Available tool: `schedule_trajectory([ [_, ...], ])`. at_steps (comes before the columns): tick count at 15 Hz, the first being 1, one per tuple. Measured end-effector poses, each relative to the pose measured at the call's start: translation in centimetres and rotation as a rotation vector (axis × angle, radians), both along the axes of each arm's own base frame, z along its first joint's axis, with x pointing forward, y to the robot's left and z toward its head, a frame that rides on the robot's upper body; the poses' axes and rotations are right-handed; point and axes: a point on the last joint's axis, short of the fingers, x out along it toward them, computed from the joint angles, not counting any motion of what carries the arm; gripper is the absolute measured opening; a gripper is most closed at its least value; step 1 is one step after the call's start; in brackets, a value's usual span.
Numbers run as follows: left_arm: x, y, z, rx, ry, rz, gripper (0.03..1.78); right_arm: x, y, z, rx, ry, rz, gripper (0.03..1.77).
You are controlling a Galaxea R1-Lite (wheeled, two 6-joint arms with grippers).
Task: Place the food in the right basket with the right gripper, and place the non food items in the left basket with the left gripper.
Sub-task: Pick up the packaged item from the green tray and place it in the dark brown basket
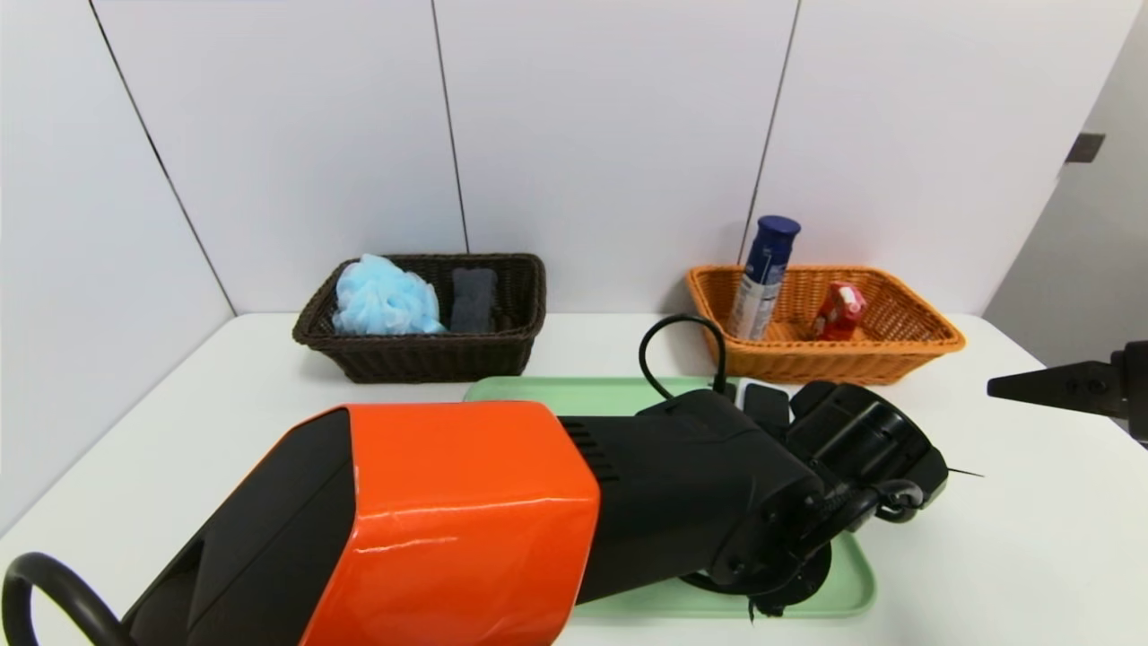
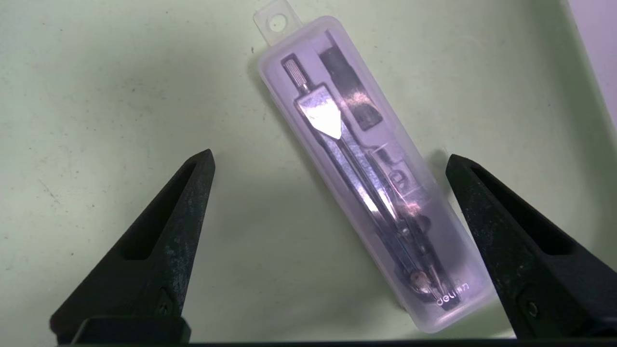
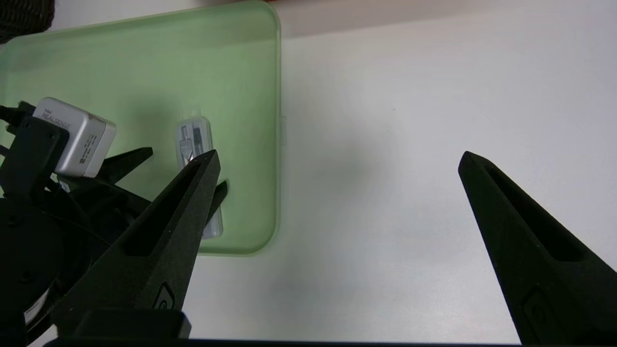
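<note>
A clear plastic case holding a metal compass lies flat and slanted on the green tray. My left gripper hangs just above it, open, with one finger on each side of the case and neither touching it. From the right wrist view the same case shows near the tray's edge. My right gripper is open and empty over bare white table, at the right edge of the head view. The left basket is dark brown; the right basket is orange.
The left basket holds a blue bath pouf and a dark grey sponge. The right basket holds a blue can and a red packet. My left arm's orange and black housing covers much of the tray.
</note>
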Motion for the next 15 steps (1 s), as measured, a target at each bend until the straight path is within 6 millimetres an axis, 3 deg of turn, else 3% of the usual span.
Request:
schedule_trajectory([
  [7,-0.9,0.4,1.1,-0.096,0.099,0.054,1.69,-0.1,0.0,-0.3,-0.003,0.012,0.002,1.71],
  [15,-1.3,0.3,1.1,-0.058,0.087,0.015,1.69,-0.3,0.2,-0.4,-0.004,0.01,0.014,1.71],
])
